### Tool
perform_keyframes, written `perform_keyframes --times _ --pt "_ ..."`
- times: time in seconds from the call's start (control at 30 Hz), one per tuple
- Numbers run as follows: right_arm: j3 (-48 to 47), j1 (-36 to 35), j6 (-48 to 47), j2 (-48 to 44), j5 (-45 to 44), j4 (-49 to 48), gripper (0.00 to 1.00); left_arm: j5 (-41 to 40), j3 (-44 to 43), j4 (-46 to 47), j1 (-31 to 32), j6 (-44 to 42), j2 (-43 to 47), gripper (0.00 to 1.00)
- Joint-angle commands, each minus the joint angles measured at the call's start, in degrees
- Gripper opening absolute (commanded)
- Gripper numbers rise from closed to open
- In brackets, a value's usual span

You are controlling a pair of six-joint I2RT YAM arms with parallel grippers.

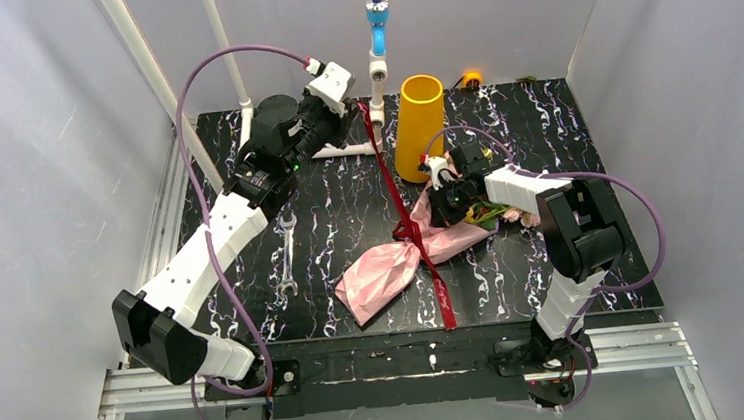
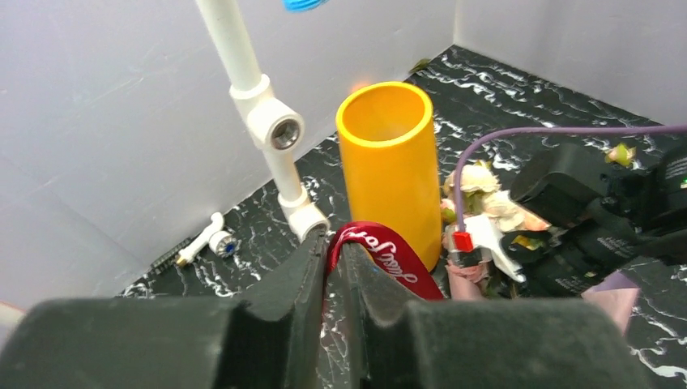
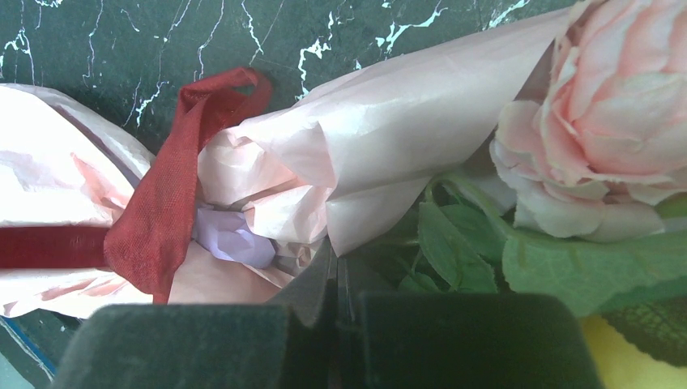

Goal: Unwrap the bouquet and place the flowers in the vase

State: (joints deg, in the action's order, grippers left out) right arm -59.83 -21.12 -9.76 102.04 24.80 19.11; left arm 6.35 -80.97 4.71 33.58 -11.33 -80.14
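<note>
Left wrist view is showing your left gripper (image 2: 334, 258) pinching the red ribbon (image 2: 387, 247) tight between its fingers, with the vase (image 2: 389, 170) standing just beyond them. Your right gripper (image 3: 335, 279) is clamping the bouquet (image 3: 381, 138) by its paper, a pink rose (image 3: 616, 97) lying to its right.

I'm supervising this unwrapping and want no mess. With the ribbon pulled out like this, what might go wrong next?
1. The left gripper is shut on the ribbon, which runs straight and close past the vase; pulling sideways might drag it against the vase and tip it.
2. The right gripper pinches only a thin fold of wrapping paper, which may tear or slip, letting the bouquet slide.
3. The knot looks tied; pulling may tighten it.
</note>
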Motion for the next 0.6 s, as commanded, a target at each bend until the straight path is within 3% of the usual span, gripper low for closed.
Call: perform_keyframes --times 0.0,0.03,0.1,0.17,0.33,0.57 --pt "3.77 0.29 -3.68 4.98 -10.03 7.07 0.01 -1.77 -0.5 -4.05 -2.3 1.57 0.95 0.29" --pt "3.62 0.29 -3.6 5.01 -9.68 7.12 0.01 1.76 0.57 -4.32 -2.73 0.81 1.15 0.45" --pt "3.35 0.3 -3.28 5.0 -9.12 7.25 0.01 11.08 5.11 -3.65 -2.99 -3.85 3.0 0.65" --pt "3.09 0.3 -3.08 5.0 -8.72 7.3 0.01 20.7 11.52 -1.55 -3.0 -8.98 5.77 0.72" --pt "2.99 0.3 -2.68 4.96 -8.07 7.52 0.01 37.72 17.99 -8.46 0.19 -24.15 6.47 0.74" --pt "2.91 0.3 -2.19 5.21 -7.53 7.51 0.01 39.0 20.63 -15.39 10.62 -46.9 -1.18 0.6"
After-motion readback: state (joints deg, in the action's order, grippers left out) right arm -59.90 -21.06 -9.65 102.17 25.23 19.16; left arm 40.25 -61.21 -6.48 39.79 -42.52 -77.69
